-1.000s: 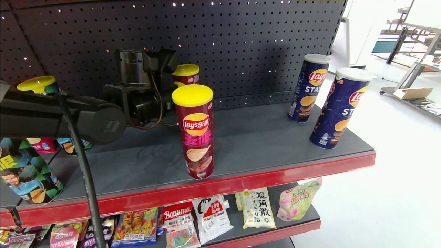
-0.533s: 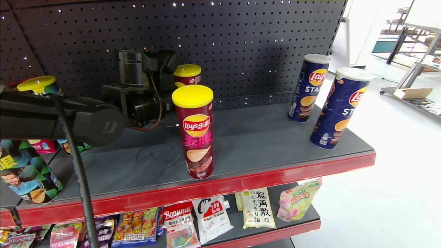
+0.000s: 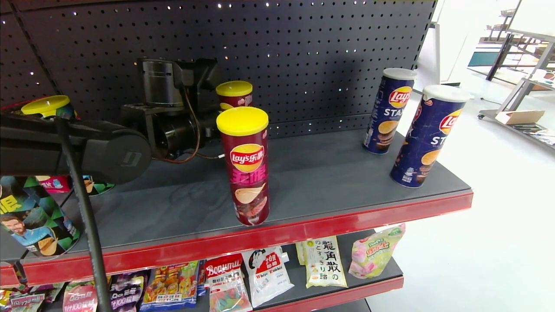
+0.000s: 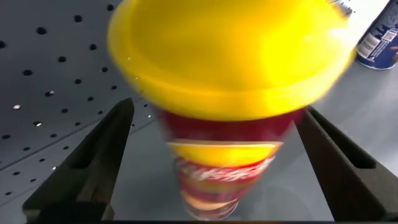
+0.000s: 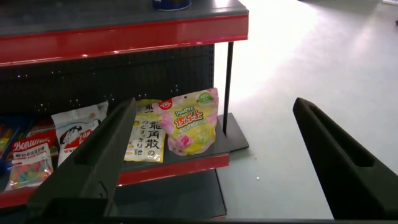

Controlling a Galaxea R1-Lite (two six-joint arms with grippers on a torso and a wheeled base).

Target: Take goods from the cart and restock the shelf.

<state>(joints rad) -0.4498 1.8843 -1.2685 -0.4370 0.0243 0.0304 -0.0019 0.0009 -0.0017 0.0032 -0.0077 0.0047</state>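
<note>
Grey shelf board (image 3: 321, 177): matt top tier with a red front lip (image 3: 303, 232). A black pegboard wall (image 3: 303, 52) closes its back edge.
Rear red can (image 3: 234, 93): the task's can, with a yellow lid. It stands upright at the back edge near the board's middle, just in front of the pegboard wall.
Left gripper (image 4: 217, 109): claw spread, with one finger (image 4: 93, 168) on each side of the rear red can. On one side grey board shows between the finger and the can's body.
Left arm (image 3: 99, 151): black, lying across the board's left half.
Front red can (image 3: 245, 169): same kind, upright at the front edge near the middle, directly in front of the rear one and apart from it.
Back blue can (image 3: 390, 110): white lid, upright toward the back at the board's right end.
Front blue can (image 3: 427, 136): white lid, near the front right corner, close to its twin but not touching.
Black-and-green can (image 3: 30, 216): at the front edge, far left.
Right gripper (image 5: 214, 102): claw spread wide and holding nothing, low in front of the lower shelf (image 5: 174, 169) and its snack bags (image 5: 189, 121).
Open room: bare board lies between the front red can and the two blue cans.
Room: pale floor (image 3: 498, 216) lies beyond the right edge, with metal racks (image 3: 520, 82) far off.
</note>
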